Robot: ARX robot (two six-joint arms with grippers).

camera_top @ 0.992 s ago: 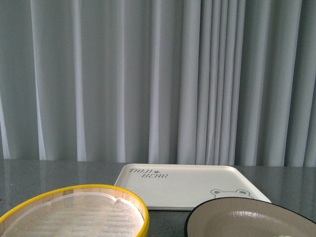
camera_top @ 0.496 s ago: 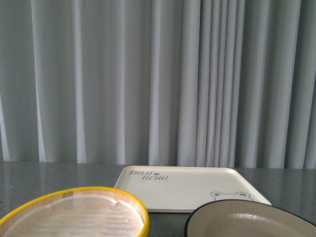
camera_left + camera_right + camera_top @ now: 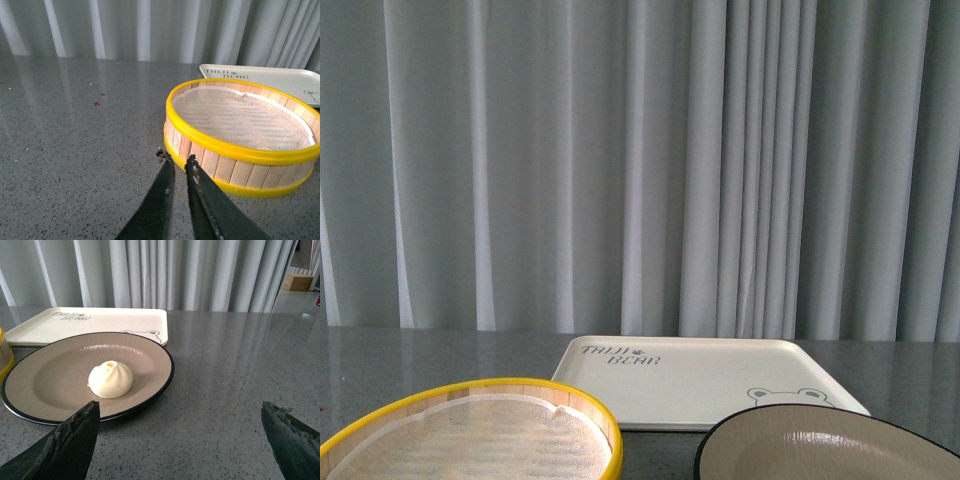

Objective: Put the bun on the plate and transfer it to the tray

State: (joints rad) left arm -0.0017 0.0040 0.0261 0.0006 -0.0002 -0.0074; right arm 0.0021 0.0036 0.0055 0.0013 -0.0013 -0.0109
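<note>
Bun sits mid-plate. My right tool gapes wide, plate just ahead; left tool pinched together by steamer. Tray lies beyond plate, toward desk's far edge.

Grey table: tray, plate, steamer

The left gripper has its jaws nearly together, a slim gap between them and nothing held, while the right gripper is spread wide.
</note>
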